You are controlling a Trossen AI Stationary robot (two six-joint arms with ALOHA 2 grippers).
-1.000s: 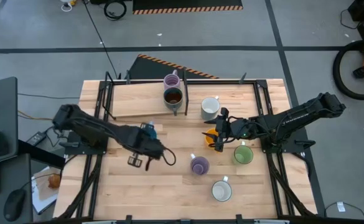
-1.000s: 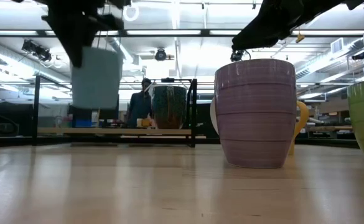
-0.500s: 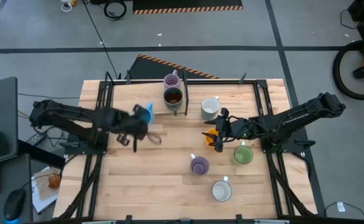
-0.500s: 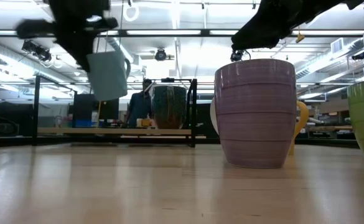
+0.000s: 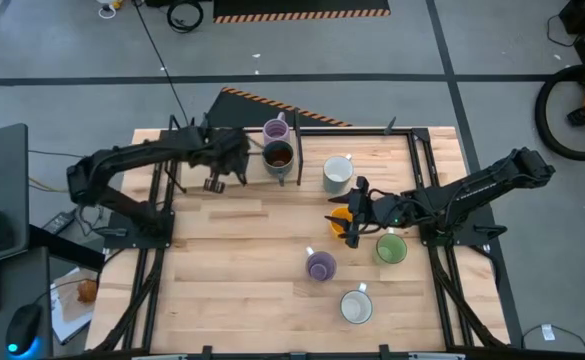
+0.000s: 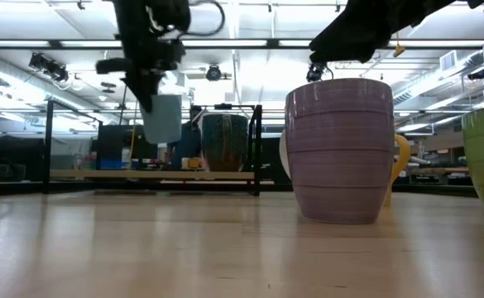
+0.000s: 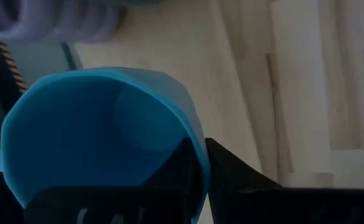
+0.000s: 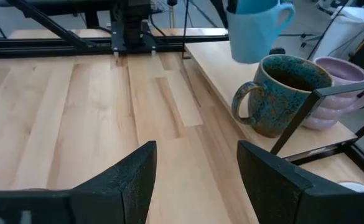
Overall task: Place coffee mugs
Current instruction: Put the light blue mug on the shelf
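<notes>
My left gripper [image 5: 232, 152] is shut on a blue mug [image 6: 163, 118], held in the air over the raised wooden board [image 5: 197, 160] at the table's far side, just left of the dark speckled mug [image 5: 278, 156]. A lilac mug [image 5: 275, 131] stands behind that one; both rest by their bases on the board. My right gripper [image 8: 197, 180] stands open with nothing between its fingers, over the orange mug [image 5: 341, 214] at mid-right. My left gripper holds the blue mug by its rim [image 7: 197, 152], one finger inside the cup and one outside [image 7: 231, 174]. The fingers come from above, slanting down. The mug [image 8: 256, 28] hangs below them, nearly upright, clear of the board.
On the table top stand a white mug [image 5: 337, 174], a green mug [image 5: 391, 248], a second lilac mug [image 5: 320, 266] and another white mug [image 5: 356, 306]. Black frame bars [image 5: 299, 150] edge the board. Bare wood lies at the near left [image 5: 232, 290].
My left gripper has swung from the near-left middle of the table toward the far edge, carrying the blue mug over the raised board up to the dark mug, and its wrist has turned. The mug has stayed lifted clear.
</notes>
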